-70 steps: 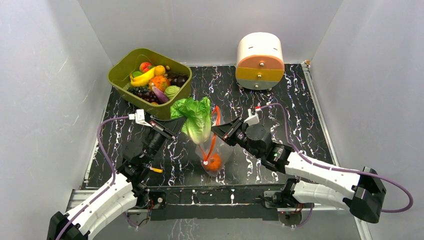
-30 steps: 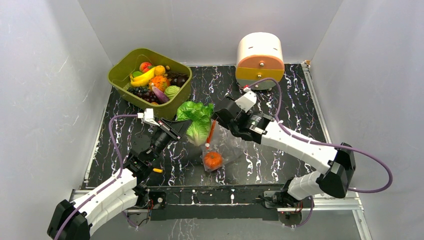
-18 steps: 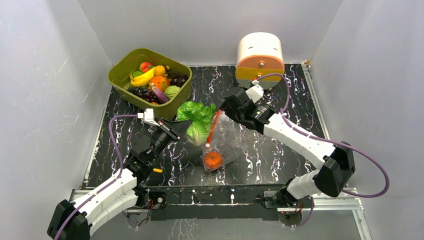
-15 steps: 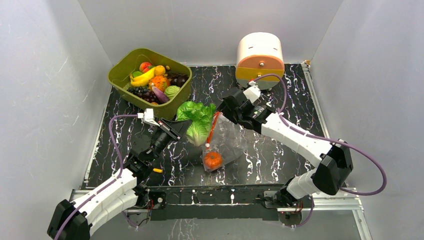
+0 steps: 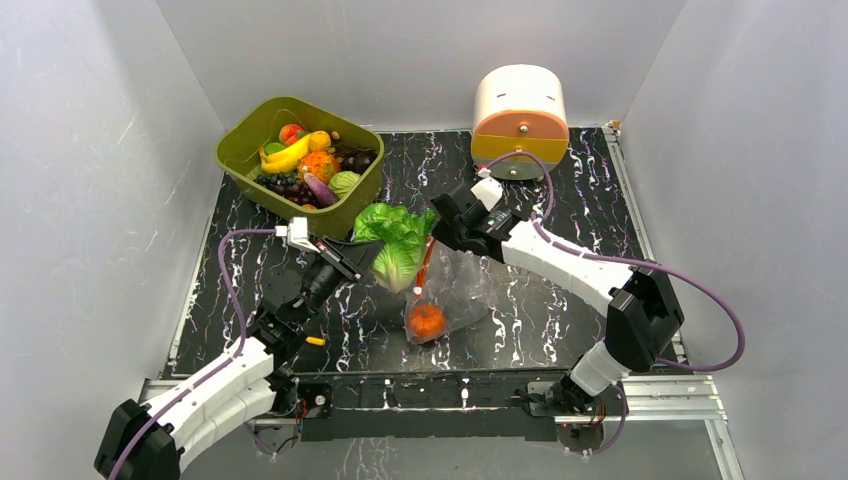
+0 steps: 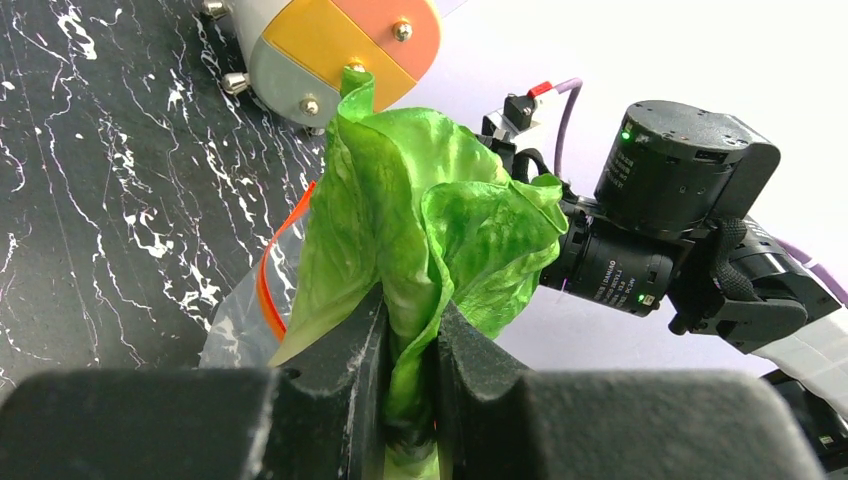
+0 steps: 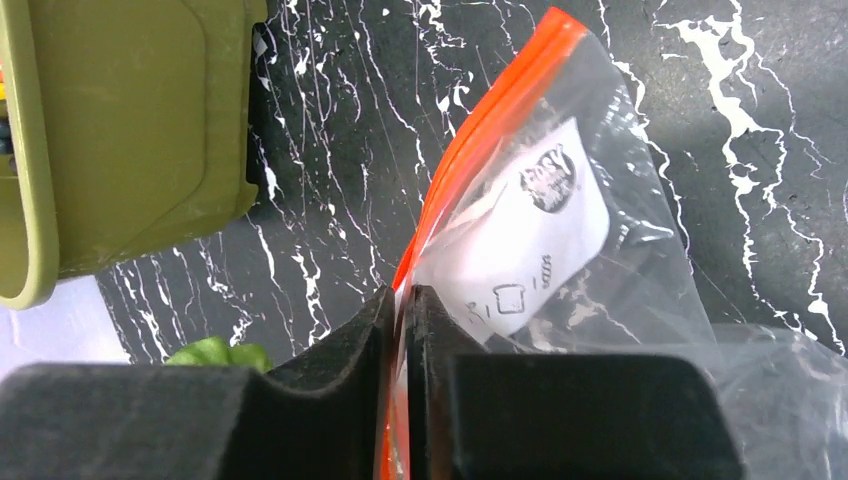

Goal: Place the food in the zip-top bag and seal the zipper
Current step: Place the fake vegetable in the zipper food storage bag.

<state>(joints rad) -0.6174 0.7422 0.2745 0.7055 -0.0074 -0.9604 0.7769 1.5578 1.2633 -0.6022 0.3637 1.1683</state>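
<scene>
1. Top external view: the left fingers [image 5: 366, 256] are clamped tight on the leaves at the side of the lettuce [image 5: 397, 238]. They hold it above the table [image 5: 580, 190], just beside the mouth of the bag [image 5: 458, 290] and not yet inside it.
2. The right wrist view shows the right fingers [image 7: 400, 310] closed to a slit, pinching the orange zipper [image 7: 470, 140] at one edge of the mouth. The bag hangs from that pinch, and its lower end seems to rest on the table.
3. One orange round piece [image 5: 426, 320] already lies at the bottom of the bag.
4. What could go wrong:
   - The mouth is held by one edge only, so it may stay nearly flat. The broad leaves would then push against the zipper instead of sliding in.
   - A push against the thin plastic could pull the strip out of the right fingers, and the bag would drop.
   - The lettuce looks wider than the mouth, so it may go in only partway and tip out when let go.
   - A leaf tip left across the strip would keep the zipper from closing along its full length.
5. Count:
   - one bag with one zipper
   - one lettuce in hand
   - one orange piece in the bag
   - one green tub [image 5: 228, 148] at the far left holding a heap of toy food [image 5: 305, 162], too piled up to count piece by piece
   - one small drawer box [image 5: 519, 110] at the far edge
   - two arms
</scene>
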